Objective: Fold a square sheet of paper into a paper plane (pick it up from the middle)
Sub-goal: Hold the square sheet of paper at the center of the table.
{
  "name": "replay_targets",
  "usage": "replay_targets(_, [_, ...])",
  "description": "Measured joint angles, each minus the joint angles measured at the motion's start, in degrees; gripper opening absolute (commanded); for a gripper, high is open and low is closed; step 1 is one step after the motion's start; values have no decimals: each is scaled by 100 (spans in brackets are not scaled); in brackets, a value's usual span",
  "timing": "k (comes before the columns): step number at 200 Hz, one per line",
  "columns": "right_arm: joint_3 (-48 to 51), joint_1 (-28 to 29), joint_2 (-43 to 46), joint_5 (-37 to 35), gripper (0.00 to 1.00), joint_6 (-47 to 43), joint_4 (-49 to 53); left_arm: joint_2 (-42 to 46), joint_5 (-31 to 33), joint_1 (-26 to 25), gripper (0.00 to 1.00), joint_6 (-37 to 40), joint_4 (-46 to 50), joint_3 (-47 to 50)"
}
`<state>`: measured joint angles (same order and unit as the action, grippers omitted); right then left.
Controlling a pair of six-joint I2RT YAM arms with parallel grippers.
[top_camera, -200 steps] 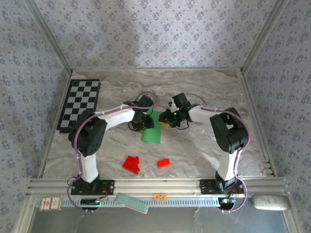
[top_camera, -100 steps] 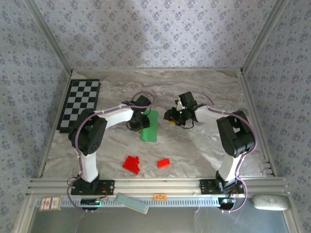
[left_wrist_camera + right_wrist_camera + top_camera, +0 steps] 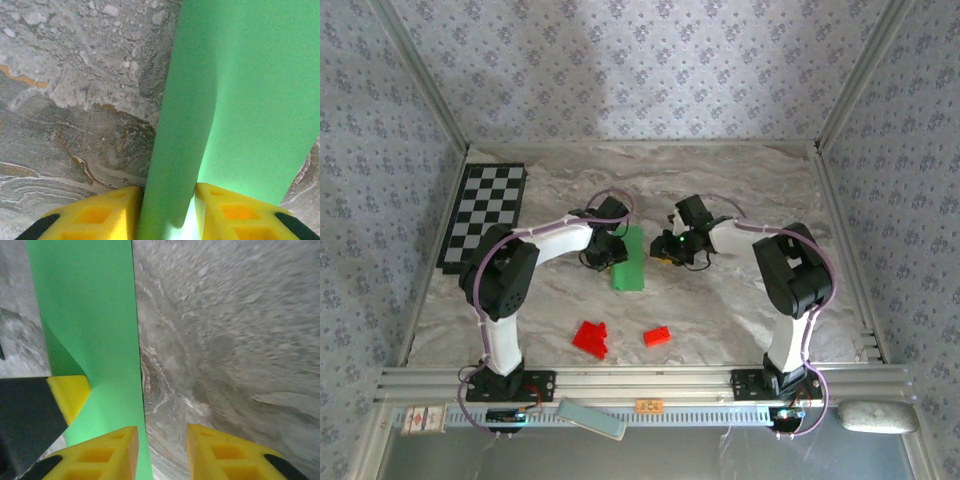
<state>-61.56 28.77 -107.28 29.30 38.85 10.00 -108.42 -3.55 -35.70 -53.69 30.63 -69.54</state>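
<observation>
1. Compared with a second ago, the square sheet of paper (image 3: 627, 260) looks narrower and sits slightly further left. The right end effector (image 3: 162, 452), which had drawn off, is back beside it.
2. The sheet lies as a long folded strip in the middle of the desk (image 3: 750, 180), between the two arms.
3. The left end effector (image 3: 167, 205) pinches a raised fold of the sheet. The right end effector is spread, with bare desk between its fingers and the paper's edge by one finger.
4. The step in hand is probably a lengthwise crease. The next move calls for the right end effector to take or press that edge without dragging the strip.
5. The wrist views show the grip, while the top view shows the whole strip and the red blocks (image 3: 590, 338) nearer the bases.
</observation>
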Motion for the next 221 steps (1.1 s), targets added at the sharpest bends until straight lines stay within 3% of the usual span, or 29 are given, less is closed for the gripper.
replay_targets(48, [-446, 354, -439, -4, 19, -120, 190, 0, -2, 4, 35, 2, -2, 0])
replay_targets(99, [-852, 516, -673, -70, 18, -125, 367, 0, -7, 2, 37, 13, -7, 0])
replay_targets(162, [-986, 566, -791, -216, 18, -247, 533, 111, 160, 9, 59, 144, 212, -72])
replay_targets(221, [-1040, 579, -796, -251, 19, -188, 601, 229, 254, 22, 64, 236, 382, -70])
